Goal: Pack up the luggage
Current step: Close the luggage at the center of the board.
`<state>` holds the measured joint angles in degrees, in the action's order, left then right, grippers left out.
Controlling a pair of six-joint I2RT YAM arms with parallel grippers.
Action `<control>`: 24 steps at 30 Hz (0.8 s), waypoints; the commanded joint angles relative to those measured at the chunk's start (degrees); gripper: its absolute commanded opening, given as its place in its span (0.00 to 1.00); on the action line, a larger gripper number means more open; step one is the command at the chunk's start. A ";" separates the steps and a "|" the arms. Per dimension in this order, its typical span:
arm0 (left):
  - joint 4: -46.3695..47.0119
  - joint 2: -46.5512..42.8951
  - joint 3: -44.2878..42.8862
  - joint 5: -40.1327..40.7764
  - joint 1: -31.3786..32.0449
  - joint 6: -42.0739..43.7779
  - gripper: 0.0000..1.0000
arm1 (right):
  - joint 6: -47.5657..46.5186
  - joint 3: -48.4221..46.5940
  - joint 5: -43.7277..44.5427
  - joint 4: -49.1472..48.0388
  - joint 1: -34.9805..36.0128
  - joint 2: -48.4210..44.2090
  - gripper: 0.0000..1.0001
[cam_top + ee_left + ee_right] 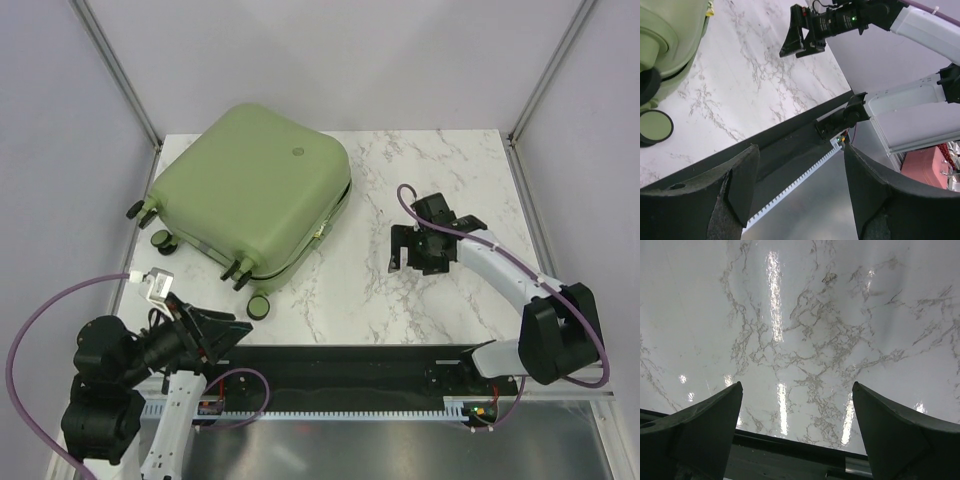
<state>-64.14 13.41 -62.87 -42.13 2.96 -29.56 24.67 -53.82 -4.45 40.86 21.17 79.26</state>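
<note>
Sage-green luggage (250, 190), closed, lying flat at far-left corner of marble table (420, 170). Left gripper (799, 150) at near edge, right gripper (797, 386) toward right edge: both spread wide, holding nothing.

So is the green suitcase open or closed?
Closed. The luggage lies flat, both shells together, only a thin seam along its edge, no lining showing.

The suitcase (250, 190) lay flat on the far left part of the table (400, 310), its wheels (258, 307) pointing to the near left. The left gripper (232, 333) was at the front edge, just before the wheels. The right gripper (412, 255) was over the table, right of the suitcase and apart from it.
</note>
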 commanded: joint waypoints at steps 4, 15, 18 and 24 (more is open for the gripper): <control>-3.89 2.49 -0.33 2.66 -0.24 -0.50 0.75 | 0.38 -0.40 -0.73 -1.13 0.19 -4.47 0.98; 9.64 23.03 -5.57 32.97 -0.24 4.07 0.80 | 7.31 -1.46 -11.27 -12.81 0.45 -1.67 0.98; 16.75 32.16 -10.75 34.22 -0.24 7.39 0.86 | 13.11 -1.20 -14.27 -21.94 1.85 1.66 0.98; 22.82 53.00 -25.43 31.15 -4.96 11.72 0.90 | 16.37 -9.36 -14.18 -28.11 6.07 13.08 0.98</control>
<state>-48.27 59.24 -82.67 -11.46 1.17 -22.41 37.45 -58.15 -16.88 19.77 25.82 88.73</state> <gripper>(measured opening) 0.903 0.982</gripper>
